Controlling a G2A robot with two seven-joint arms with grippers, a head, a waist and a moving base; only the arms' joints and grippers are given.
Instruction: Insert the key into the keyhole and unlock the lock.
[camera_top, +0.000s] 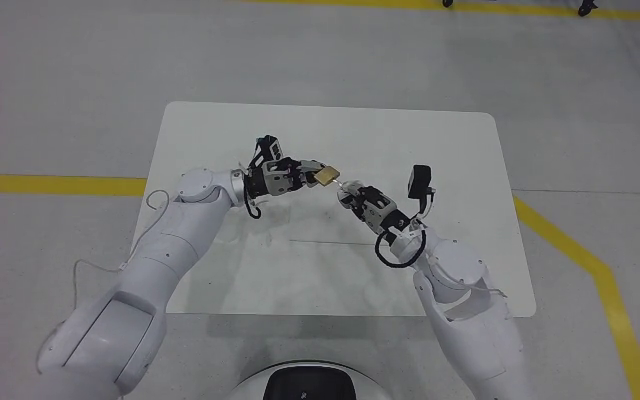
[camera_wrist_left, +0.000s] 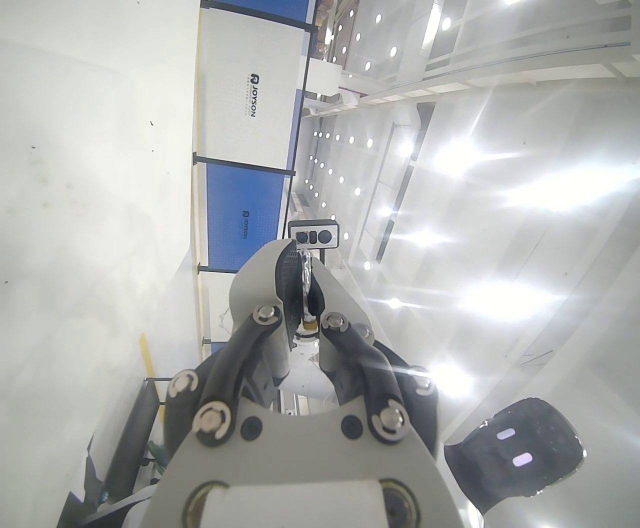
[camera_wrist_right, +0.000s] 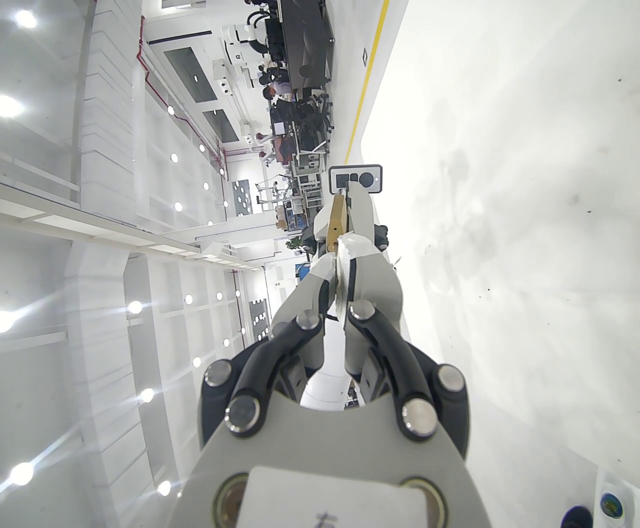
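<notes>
Key (camera_wrist_right: 342, 282), a thin silver piece seen edge-on, is pinched between the pressed-together jaws of the right gripper (camera_wrist_right: 343, 250), in the air above the middle of the white bench (camera_top: 250, 130). Just in front of it is the brass lock (camera_top: 328, 175), clamped in the jaws of the left gripper (camera_top: 316, 172). Whether the key is inside the keyhole, I cannot tell.

Brassy metal lock (camera_top: 328, 175), shiny metal key (camera_wrist_right: 342, 287), smooth matt white table (camera_top: 440, 140)
</notes>
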